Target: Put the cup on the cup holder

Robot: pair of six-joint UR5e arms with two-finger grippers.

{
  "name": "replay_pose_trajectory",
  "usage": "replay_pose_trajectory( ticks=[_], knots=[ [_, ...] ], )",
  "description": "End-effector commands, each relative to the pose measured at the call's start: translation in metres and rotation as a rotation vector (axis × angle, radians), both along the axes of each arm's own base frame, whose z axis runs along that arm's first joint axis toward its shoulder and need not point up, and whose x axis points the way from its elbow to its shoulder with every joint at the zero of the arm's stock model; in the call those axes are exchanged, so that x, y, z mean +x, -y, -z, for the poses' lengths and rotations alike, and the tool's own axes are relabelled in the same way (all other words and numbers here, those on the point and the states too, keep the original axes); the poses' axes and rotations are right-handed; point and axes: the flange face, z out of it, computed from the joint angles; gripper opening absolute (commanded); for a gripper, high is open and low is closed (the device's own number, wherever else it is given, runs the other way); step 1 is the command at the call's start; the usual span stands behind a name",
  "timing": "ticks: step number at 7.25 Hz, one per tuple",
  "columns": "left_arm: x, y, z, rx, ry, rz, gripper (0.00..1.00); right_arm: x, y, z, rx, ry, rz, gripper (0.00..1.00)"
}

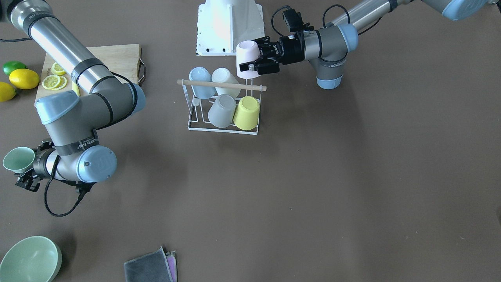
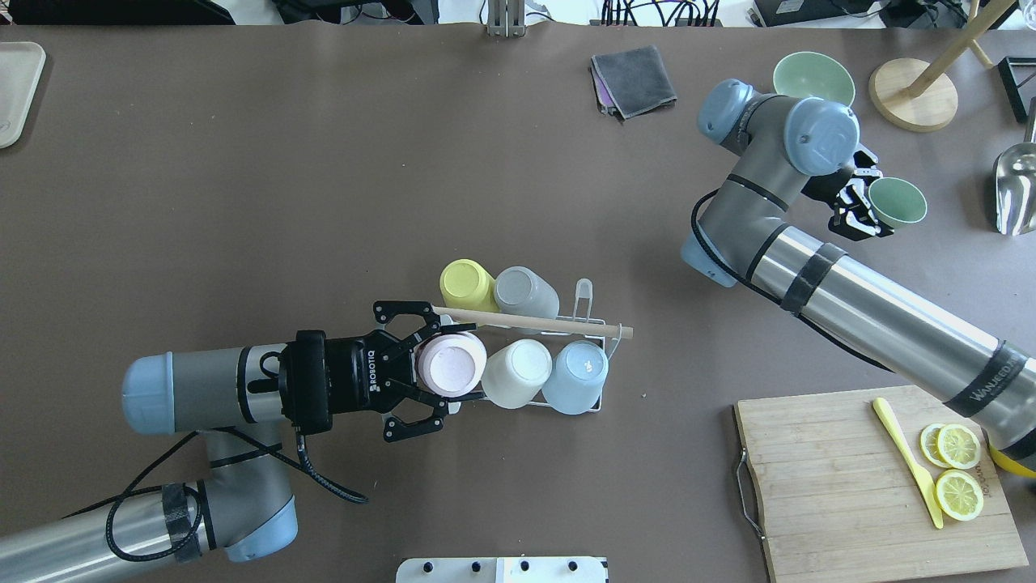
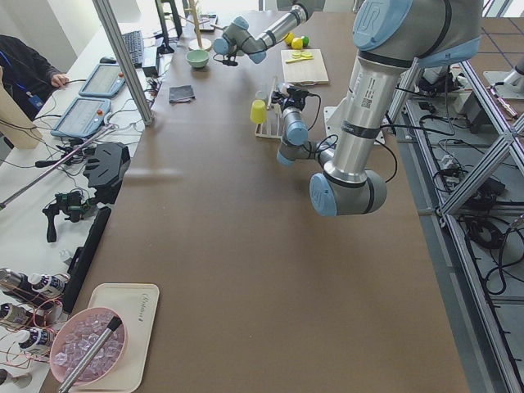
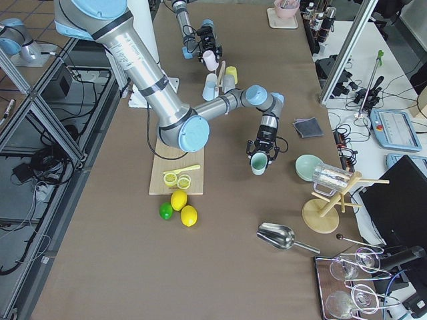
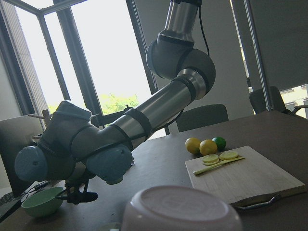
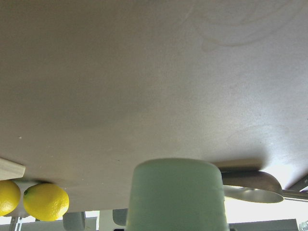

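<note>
The cup holder (image 2: 534,324) is a white wire rack with a wooden rod handle (image 1: 221,84), mid-table. It holds upside-down yellow (image 2: 465,283), grey (image 2: 526,290), white (image 2: 516,372) and blue (image 2: 576,374) cups. One far-row prong (image 2: 583,293) is bare. A pink cup (image 2: 449,364) is held upside-down at the rack's near-left end. My left gripper (image 2: 441,366) is shut on the pink cup (image 1: 248,56). My right gripper (image 2: 874,212) is shut on a green cup (image 2: 897,202), held sideways far to the right, away from the rack (image 1: 17,159).
A wooden cutting board (image 2: 825,478) with lemon slices and a yellow knife lies near right. Lemons and a lime (image 1: 23,78) lie beside it. A green bowl (image 2: 813,77), grey cloth (image 2: 634,77), wooden stand (image 2: 914,93) and metal scoop (image 2: 1016,186) are far right.
</note>
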Motion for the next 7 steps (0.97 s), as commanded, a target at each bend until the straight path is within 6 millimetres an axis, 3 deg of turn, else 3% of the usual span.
replay_pose_trajectory(
  ticks=[1,3,6,7],
  knots=[
    [0.005,0.001,-0.004,-0.003,0.009,-0.002,0.47,0.021,0.005,0.041,0.008,0.159,-0.063,0.35],
    [0.007,0.001,-0.007,-0.006,0.015,-0.002,0.47,0.023,0.017,0.064,0.072,0.292,-0.097,0.33],
    [0.011,0.003,-0.014,-0.011,0.034,-0.001,0.48,0.053,0.027,0.123,0.094,0.607,-0.189,0.28],
    [0.011,0.003,-0.014,-0.01,0.034,0.0,0.48,0.063,0.035,0.124,0.123,0.703,-0.247,0.28]
  ],
)
